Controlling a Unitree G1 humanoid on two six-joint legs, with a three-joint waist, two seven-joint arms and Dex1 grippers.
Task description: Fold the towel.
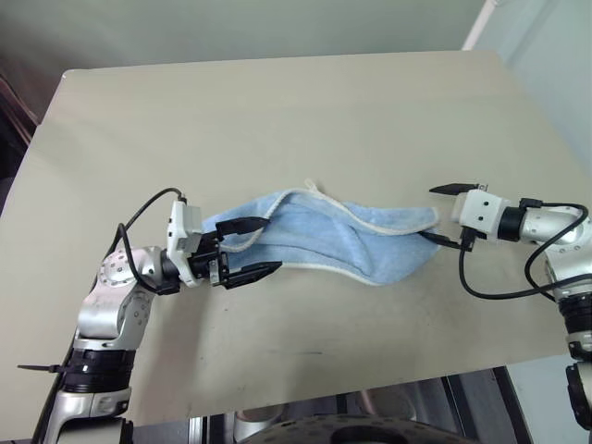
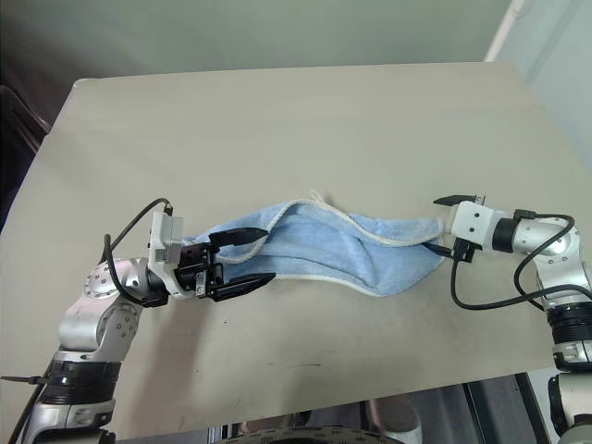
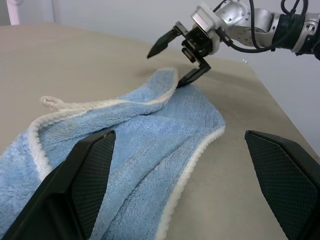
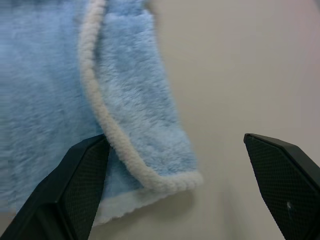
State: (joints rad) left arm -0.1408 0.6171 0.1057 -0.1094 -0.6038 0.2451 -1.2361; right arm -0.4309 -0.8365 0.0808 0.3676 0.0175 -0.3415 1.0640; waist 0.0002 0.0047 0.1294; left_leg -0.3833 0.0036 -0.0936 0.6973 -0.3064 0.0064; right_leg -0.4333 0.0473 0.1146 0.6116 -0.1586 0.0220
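A light-blue towel (image 1: pixel 324 236) with a cream-white edge lies bunched up in a long heap near the middle of a tan table (image 1: pixel 277 102). A little cream loop (image 1: pixel 313 186) sticks out at its far side. The left gripper (image 1: pixel 248 248) sits at the towel's left end with its two black fingers spread wide, one finger over the cloth and one just beside it. It holds nothing. The right gripper (image 1: pixel 442 214) is at the towel's right end, also wide open, with one finger touching the corner of the cloth.
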